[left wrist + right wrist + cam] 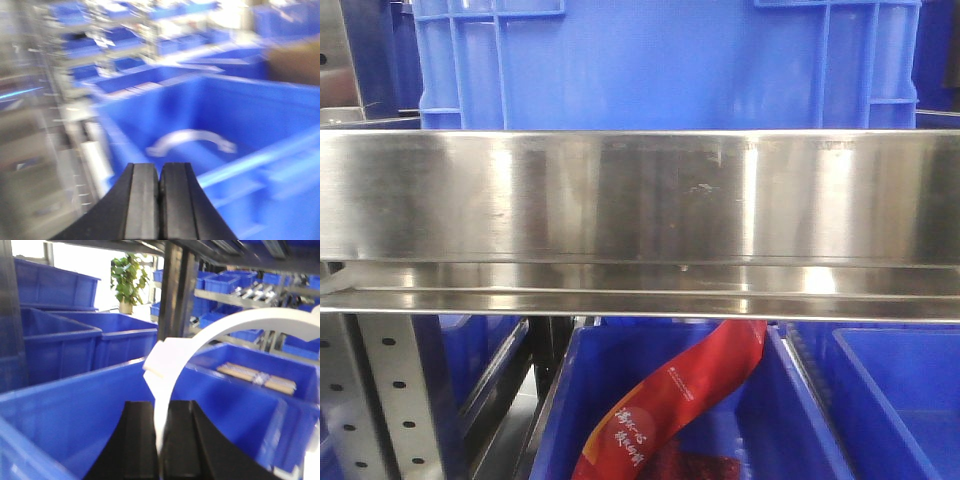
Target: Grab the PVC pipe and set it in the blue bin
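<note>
Rising from right gripper point(160, 412), PVC pipe point(260, 319) arcing up, rightward

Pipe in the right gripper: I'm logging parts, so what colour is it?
White. The pipe shows best in the right wrist view.

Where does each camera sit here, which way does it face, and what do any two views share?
Front: close before a steel shelf rail, blue bins above and below; no robot shows.
Left wrist: behind the shut left fingers, looking, blurred, into a bin holding a white arc.
Right wrist: behind the right fingers clamping the PVC pipe, facing a blue bin.
Shared: both wrist views show their own fingers.
</note>
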`<move>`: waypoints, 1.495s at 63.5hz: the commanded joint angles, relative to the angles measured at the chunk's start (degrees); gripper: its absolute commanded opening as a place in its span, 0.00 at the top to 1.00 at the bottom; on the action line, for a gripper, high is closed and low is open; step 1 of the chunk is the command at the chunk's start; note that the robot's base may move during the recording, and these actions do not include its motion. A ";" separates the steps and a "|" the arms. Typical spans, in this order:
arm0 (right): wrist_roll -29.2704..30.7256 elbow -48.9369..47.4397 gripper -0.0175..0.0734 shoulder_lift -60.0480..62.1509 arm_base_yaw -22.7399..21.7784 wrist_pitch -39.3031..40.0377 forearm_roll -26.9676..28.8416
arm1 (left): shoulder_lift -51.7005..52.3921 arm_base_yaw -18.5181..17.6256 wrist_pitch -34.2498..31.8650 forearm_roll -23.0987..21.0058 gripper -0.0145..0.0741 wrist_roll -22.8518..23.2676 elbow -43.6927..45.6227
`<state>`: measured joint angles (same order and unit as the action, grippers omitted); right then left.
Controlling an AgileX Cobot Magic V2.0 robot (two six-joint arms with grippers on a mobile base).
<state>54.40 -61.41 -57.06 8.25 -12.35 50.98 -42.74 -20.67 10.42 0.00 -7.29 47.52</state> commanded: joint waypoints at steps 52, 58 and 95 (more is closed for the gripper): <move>1.65 -9.24 0.55 -17.78 4.90 6.33 -4.81 | 9.25 13.53 9.99 1.00 0.96 0.43 -2.92; 1.65 -9.24 0.67 -17.78 4.90 6.19 -4.81 | 9.25 13.53 9.77 1.00 0.96 0.43 -2.92; 1.65 -5.32 0.99 -1.32 4.90 1.65 -6.09 | 10.73 13.53 9.79 2.34 0.96 0.43 -3.65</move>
<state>55.84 -68.60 -61.76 13.02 -11.31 46.01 -32.94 -7.34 21.35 1.75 -7.29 44.37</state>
